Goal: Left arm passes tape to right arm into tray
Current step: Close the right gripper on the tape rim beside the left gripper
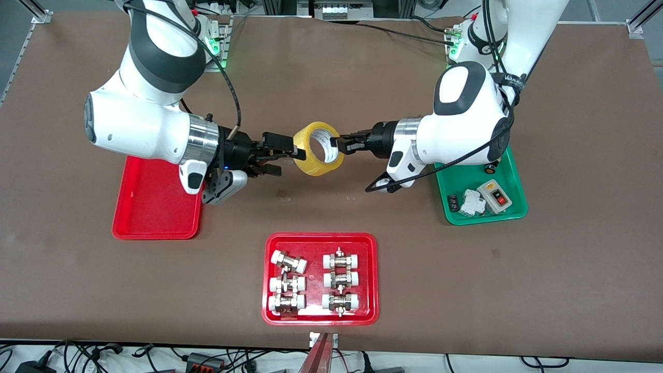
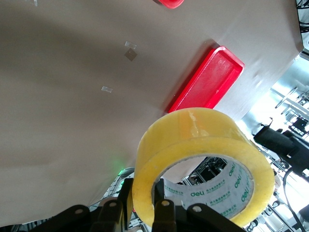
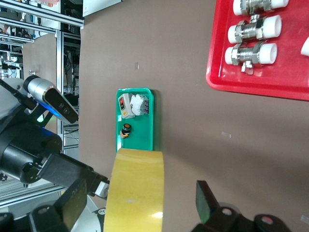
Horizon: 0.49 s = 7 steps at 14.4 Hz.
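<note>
The yellow tape (image 1: 311, 135) hangs in the air over the middle of the table, between both grippers. My left gripper (image 1: 340, 145) is shut on the roll's wall, one finger inside the white core and one outside, as the left wrist view shows (image 2: 143, 198). The tape (image 2: 193, 130) fills the lower right of that view. My right gripper (image 1: 290, 158) is open, and its fingers straddle the roll's outer band (image 3: 135, 188) with gaps on both sides (image 3: 138, 200). The plain red tray (image 1: 155, 207) lies on the table under the right arm's wrist and also shows in the left wrist view (image 2: 207, 79).
A red tray of white-capped metal fittings (image 1: 321, 317) sits near the front edge, also in the right wrist view (image 3: 251, 83). A green tray (image 1: 513, 210) with switch parts lies under the left arm, also in the right wrist view (image 3: 145, 123).
</note>
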Motion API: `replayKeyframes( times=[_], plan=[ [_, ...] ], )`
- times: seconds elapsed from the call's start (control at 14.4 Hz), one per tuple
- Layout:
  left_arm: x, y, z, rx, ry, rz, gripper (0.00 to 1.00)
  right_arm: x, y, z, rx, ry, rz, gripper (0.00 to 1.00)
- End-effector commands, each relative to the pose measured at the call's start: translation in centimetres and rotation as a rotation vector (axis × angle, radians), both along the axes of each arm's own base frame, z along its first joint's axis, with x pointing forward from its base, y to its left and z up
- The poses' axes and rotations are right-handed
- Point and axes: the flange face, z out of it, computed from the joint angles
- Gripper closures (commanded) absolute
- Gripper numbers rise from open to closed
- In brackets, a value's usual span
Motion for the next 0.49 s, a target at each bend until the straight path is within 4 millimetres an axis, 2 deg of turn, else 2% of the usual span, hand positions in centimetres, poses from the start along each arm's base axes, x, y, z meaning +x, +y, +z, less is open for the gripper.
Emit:
replayKeyframes(
  times=[0.0,0.28,0.42],
  plan=[
    [0.4,-0.5,0.9,-0.032,0.008,0.016,0.99,0.0,0.8,0.3,0.014,0.018,-0.02,0.0],
    [0.5,-0.4,0.8,-0.032,0.009,0.016,0.99,-0.2,1.2,-0.3,0.006,0.071,-0.038,0.0],
    [0.5,-0.4,0.8,-0.033,0.007,0.015,0.99,-0.7,2.1,-0.8,0.002,0.077,-0.022,0.0]
  ],
)
